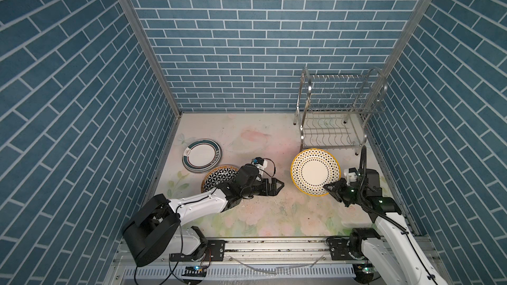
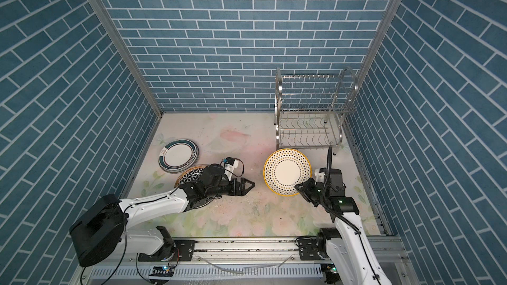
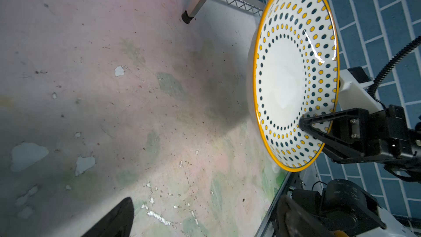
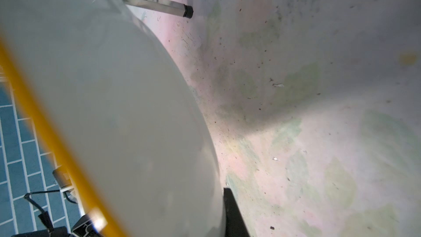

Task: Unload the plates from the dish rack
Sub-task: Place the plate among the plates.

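The dish rack (image 1: pixel 340 111) (image 2: pixel 310 111) stands at the back right; no plates show in either tier. My right gripper (image 1: pixel 327 187) (image 2: pixel 298 187) is shut on the near rim of a yellow-rimmed dotted plate (image 1: pixel 315 171) (image 2: pixel 287 171) (image 3: pixel 289 76). It holds the plate tilted above the table in front of the rack. The plate's white underside (image 4: pixel 102 110) fills the right wrist view beside one dark finger (image 4: pixel 231 215). My left gripper (image 1: pixel 279 186) (image 2: pixel 251 185) (image 3: pixel 205 224) hangs open and empty mid-table, pointing toward that plate. A stack of teal-banded plates (image 1: pixel 201 155) (image 2: pixel 178 155) lies at the left. A black-lattice plate (image 1: pixel 216 178) lies partly under my left arm.
Blue brick walls (image 1: pixel 247 50) close in the back and both sides. A metal rail (image 1: pixel 274 245) runs along the front edge. The rack's black-capped foot (image 3: pixel 188 18) (image 4: pixel 188 11) stands close to the held plate. The floral tabletop (image 1: pixel 260 215) is worn and speckled.
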Motion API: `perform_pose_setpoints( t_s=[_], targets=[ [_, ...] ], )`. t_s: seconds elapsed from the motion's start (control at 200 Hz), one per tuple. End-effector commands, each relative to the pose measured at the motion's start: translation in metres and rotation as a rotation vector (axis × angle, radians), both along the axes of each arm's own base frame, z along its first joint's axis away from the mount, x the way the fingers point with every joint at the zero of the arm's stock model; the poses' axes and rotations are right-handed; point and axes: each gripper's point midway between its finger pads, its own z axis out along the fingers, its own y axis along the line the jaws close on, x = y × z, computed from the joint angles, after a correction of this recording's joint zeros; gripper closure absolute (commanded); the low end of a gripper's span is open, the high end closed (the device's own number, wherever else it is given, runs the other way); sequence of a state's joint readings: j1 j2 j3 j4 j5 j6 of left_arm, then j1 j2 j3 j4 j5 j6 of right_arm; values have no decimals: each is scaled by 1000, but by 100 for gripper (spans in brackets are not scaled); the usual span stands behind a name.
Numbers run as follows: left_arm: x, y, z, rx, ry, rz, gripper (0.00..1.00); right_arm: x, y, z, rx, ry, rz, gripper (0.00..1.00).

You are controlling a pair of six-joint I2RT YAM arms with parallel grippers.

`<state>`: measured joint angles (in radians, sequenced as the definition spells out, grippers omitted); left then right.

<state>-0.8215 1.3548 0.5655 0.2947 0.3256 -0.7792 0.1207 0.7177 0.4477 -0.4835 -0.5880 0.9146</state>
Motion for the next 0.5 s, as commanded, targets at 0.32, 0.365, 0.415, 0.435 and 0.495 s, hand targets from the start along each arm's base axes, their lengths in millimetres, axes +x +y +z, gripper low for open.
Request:
perform_pose_setpoints(
  t_s=[0.32, 0.365, 0.415, 0.435, 0.495],
  targets=[
    [15, -21, 24, -93, -56, -6, 1, 28, 54, 45, 135, -183, 148, 100],
    [17, -21, 24, -92, -60, -3, 1, 28, 58, 44, 144, -179, 158, 100],
    [19, -21, 23, -91, -60, 1, 1, 27, 62, 43, 150, -178, 167, 100],
    [20, -21, 22, -89, -59, 5, 1, 27, 63, 44, 151, -179, 171, 100],
    [22, -22, 23, -92, -62, 7, 1, 26, 66, 44, 151, -184, 176, 100]
  ],
)
